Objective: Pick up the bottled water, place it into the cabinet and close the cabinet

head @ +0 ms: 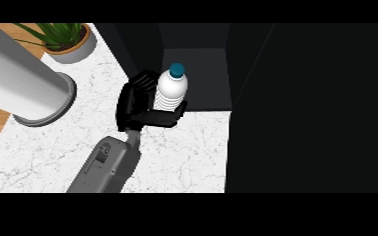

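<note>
1. A grey forearm (103, 167) comes in over the near edge of the white marble counter (184, 150), towards its left side; at its end the black left hand (136, 105) has fingers and thumb curled round a white ribbed plastic bottle (171, 92) of water with a teal cap, so the pick-up looks done
2. The bottle is upright, cap uppermost, at the mouth of the dark open cabinet (207, 80) on the counter's far edge, close to the left wall of the opening; I cannot tell whether its base rests on the cabinet floor or hangs just above it
3. The right hand shows nowhere, so nothing can be said of its fingers
4. The wide dark panel (303, 110) along the counter's right side I take to be the cabinet's door, standing open; closing is not yet done
5. Off to the side, a leafy green plant (66, 37) in a grey pot stands at the far-left corner, and a tall pale cylinder (29, 87) on a round grey base stands at the left edge; both are well apart from the hand
6. By my reckoning the job is about halfway: grasp and carry are behind it; what is left is setting the bottle inside, letting go, drawing the hand clear and shutting the door
</note>
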You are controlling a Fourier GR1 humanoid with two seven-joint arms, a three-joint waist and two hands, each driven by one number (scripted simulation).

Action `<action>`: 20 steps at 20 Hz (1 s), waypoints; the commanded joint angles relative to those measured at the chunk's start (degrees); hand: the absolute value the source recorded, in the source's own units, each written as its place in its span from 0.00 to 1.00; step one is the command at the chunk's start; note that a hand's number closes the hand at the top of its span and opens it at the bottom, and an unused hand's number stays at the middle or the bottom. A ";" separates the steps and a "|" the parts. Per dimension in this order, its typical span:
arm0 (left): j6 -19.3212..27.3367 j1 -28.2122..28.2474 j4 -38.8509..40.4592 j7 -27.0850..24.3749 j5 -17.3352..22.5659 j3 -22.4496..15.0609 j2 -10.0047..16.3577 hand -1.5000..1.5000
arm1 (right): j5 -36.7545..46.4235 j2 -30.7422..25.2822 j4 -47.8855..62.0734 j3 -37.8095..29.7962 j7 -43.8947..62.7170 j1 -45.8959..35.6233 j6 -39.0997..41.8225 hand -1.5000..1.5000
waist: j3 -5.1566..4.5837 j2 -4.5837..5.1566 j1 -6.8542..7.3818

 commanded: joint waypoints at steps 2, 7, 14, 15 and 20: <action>6.67 -17.28 6.53 5.23 -3.82 -1.52 -1.86 1.00 | 0.03 0.65 1.61 -0.18 0.48 -1.56 -0.89 0.00 | 0.23 0.87 -1.99; 7.41 -21.04 14.73 4.71 -5.18 1.33 -0.83 1.00 | -1.48 -0.17 -0.83 -0.03 0.87 -0.82 0.05 0.00 | 0.17 1.28 -3.07; 13.37 -23.52 15.33 10.17 -8.21 -0.18 1.54 1.00 | -0.87 -0.28 1.13 0.87 -0.12 -0.26 0.97 0.00 | 0.23 1.30 -3.94; 13.65 -22.03 17.28 7.70 -9.15 -0.62 1.83 1.00 | -0.14 -0.09 2.39 0.75 -0.69 -1.28 0.90 0.00 | 0.20 1.56 -3.94; 16.97 -22.55 18.09 7.71 -11.00 -2.04 2.18 1.00 | -3.15 -2.22 -0.18 -1.31 2.47 -2.98 1.53 0.00 | 0.16 1.98 -4.56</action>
